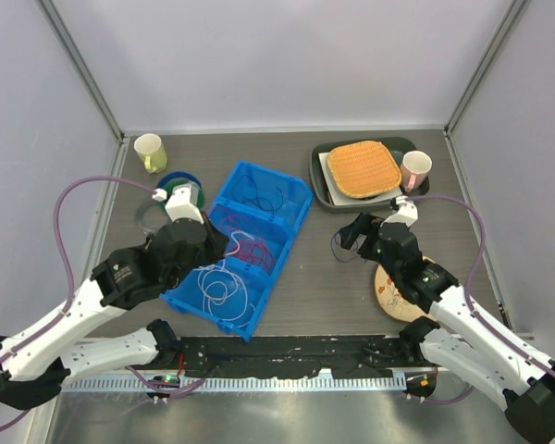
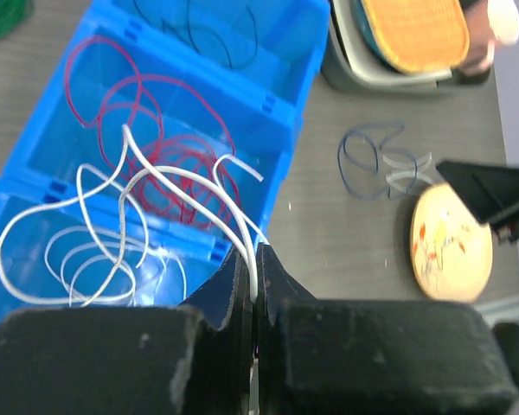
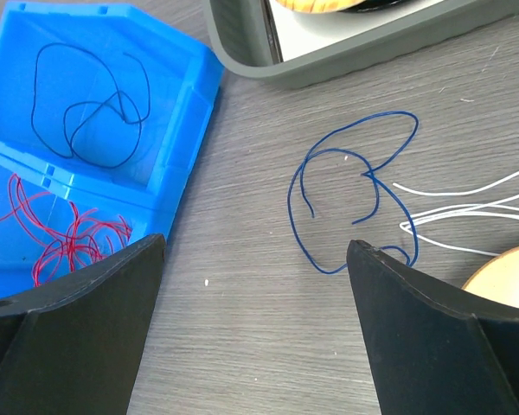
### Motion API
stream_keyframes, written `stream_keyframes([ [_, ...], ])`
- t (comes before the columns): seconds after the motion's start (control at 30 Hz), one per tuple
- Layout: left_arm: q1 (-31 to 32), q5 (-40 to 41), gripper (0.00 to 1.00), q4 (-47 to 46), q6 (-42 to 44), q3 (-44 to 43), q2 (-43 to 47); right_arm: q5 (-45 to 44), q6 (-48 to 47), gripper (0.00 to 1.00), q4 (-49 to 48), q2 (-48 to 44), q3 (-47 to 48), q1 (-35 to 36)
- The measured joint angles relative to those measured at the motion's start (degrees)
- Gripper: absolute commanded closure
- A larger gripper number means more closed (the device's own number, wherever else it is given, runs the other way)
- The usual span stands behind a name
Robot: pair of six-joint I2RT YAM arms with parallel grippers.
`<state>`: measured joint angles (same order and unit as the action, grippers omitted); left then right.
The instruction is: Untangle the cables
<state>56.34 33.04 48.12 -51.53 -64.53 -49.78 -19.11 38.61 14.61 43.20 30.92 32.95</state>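
A blue three-compartment bin [image 1: 292, 205] holds a black cable [image 3: 91, 108] in the far part, red cables [image 2: 147, 112] in the middle and white cables [image 1: 224, 282] in the near part. My left gripper [image 2: 255, 259] is over the bin, shut on a white cable [image 2: 186, 194] that loops up from the bin. A dark blue cable [image 3: 355, 190] lies loose on the table right of the bin, beside thin white strands [image 3: 467, 212]. My right gripper [image 3: 255, 244] is open and empty well above the table, near the blue cable.
A grey tray [image 1: 320, 180] with an orange woven mat [image 1: 363, 168] and a pink cup [image 1: 414, 169] stand at the back right. A round wooden disc [image 1: 389, 294] lies under the right arm. A pale mug [image 1: 149, 151] and coiled rings [image 1: 180, 185] sit at the back left.
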Motion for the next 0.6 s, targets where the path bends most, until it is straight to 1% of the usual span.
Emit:
stream_keyframes([
  [0.17, 0.0, -9.3, 1.00, 2.4, 0.1, 4.1, 6.7, 1.9, -1.0, 0.09, 0.0, 0.9, 0.0, 0.0],
  [0.27, 0.0, -12.5, 1.00, 2.2, 0.9, 6.6, 10.8, 2.6, -1.4, 0.09, 0.0, 1.3, 0.0, 0.0],
  [0.4, 0.0, -13.1, 1.00, 3.6, 0.7, 7.4, 14.1, 3.2, -1.6, 0.09, 0.0, 1.6, 0.0, 0.0],
  [0.6, 0.0, -12.9, 1.00, 6.8, -2.2, 8.6, 11.5, 3.4, -1.8, 0.09, -0.1, 1.9, 0.0, 0.0],
])
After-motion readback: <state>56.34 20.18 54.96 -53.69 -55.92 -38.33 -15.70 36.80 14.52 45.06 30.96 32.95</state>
